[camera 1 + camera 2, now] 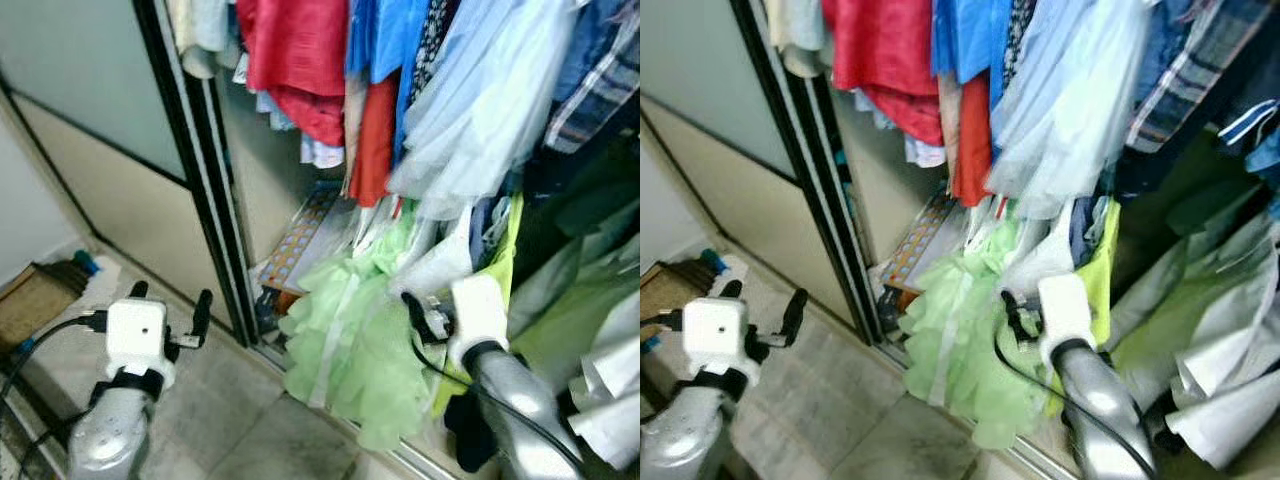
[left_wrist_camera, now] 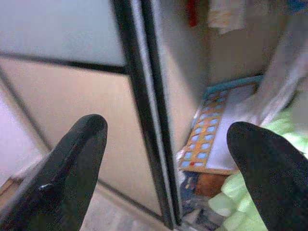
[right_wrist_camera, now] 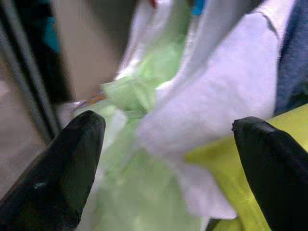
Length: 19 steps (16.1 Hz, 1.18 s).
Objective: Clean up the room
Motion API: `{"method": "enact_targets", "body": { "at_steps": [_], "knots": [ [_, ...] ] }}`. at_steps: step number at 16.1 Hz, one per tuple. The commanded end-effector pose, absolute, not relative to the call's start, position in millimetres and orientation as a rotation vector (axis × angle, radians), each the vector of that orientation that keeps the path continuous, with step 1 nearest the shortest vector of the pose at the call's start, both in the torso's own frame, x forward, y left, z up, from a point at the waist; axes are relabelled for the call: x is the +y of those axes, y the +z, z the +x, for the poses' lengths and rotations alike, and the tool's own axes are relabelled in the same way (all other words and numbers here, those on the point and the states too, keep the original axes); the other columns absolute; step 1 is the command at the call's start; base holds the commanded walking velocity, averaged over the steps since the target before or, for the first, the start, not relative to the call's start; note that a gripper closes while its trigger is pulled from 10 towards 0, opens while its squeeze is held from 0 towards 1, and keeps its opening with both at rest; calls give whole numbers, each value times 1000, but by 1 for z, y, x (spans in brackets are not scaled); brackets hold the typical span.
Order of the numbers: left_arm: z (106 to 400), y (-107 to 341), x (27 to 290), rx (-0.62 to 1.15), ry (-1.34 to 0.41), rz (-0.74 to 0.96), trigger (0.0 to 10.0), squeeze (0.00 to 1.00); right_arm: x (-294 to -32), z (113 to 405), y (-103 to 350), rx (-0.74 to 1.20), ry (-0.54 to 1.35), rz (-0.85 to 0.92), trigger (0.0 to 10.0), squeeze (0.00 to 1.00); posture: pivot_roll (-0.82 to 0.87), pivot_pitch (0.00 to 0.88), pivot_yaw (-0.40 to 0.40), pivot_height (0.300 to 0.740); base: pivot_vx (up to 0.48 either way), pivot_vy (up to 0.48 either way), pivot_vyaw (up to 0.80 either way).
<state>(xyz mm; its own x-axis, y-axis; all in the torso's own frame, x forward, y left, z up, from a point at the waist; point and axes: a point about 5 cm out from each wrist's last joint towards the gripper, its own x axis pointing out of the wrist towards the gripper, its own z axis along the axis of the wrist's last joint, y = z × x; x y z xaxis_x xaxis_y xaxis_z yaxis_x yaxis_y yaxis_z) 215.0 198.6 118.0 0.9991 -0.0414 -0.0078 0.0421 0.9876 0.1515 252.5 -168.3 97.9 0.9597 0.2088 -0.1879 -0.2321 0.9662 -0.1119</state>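
An open wardrobe holds hanging clothes: red (image 1: pixel 300 60), blue (image 1: pixel 385 35) and pale blue (image 1: pixel 490 110) garments. Lower down, a pale green frilly garment (image 1: pixel 340 340) spills over the wardrobe's bottom track, beside a white garment (image 3: pixel 226 106) and a yellow-green one (image 1: pixel 508 255). My right gripper (image 3: pixel 168 159) is open and pushed against these clothes, with white and green cloth just ahead of its fingers. My left gripper (image 1: pixel 172 300) is open and holds nothing. It hovers over the floor in front of the black sliding door frame (image 1: pixel 205 200).
A colourful flat board (image 1: pixel 300 235) leans inside the wardrobe floor behind the green garment. The frosted sliding door panel (image 1: pixel 90 90) stands at the left. A brown mat (image 1: pixel 35 305) and a blue-topped object (image 1: pixel 87 263) lie at the far left on the tiled floor (image 1: pixel 240 420).
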Motion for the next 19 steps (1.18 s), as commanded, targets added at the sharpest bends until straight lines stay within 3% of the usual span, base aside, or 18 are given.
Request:
{"method": "enact_targets", "body": {
  "at_steps": [1, 7, 8, 9, 13, 14, 15, 19],
  "knots": [
    [212, 125, 193, 1, -68, 131, 10000, 0, -174, 250, 109, 146, 230, -145, 10000, 0, -171, 0, -8, 740, 0, 0, 0],
    [199, 128, 195, 45, -20, 98, 10000, 0, -185, 254, 115, 222, 161, -156, 10000, 0, -166, 0, -13, 740, 0, 0, 0],
    [201, 126, 194, 64, -20, 103, 10000, 945, -185, 251, 116, 205, 132, -172, 10000, 0, -165, 0, -15, 740, 0, 0, 0],
    [204, 126, 192, 70, -51, 90, 10000, 1000, -179, 250, 121, 167, 185, -98, 10000, 1000, -170, 0, -15, 740, 0, 0, 0],
    [223, 124, 182, 71, -13, 122, 10000, 1000, -183, 252, 129, 132, 98, -147, 10000, 1000, -202, 0, 1, 740, 0, 0, 0],
    [222, 125, 180, 59, -19, 110, 9216, 1000, -186, 252, 128, 144, 73, -126, 7569, 1000, -204, 0, 3, 740, 0, 0, 0],
    [219, 124, 178, 58, -44, 48, 0, 0, -190, 251, 126, 149, 54, -90, 0, 0, -211, 0, 10, 740, 0, 0, 0],
    [210, 121, 180, 74, 19, 44, 0, 0, -188, 245, 126, 135, 17, -98, 0, 0, -206, 0, 16, 740, 0, 0, 0]
  ]
}}
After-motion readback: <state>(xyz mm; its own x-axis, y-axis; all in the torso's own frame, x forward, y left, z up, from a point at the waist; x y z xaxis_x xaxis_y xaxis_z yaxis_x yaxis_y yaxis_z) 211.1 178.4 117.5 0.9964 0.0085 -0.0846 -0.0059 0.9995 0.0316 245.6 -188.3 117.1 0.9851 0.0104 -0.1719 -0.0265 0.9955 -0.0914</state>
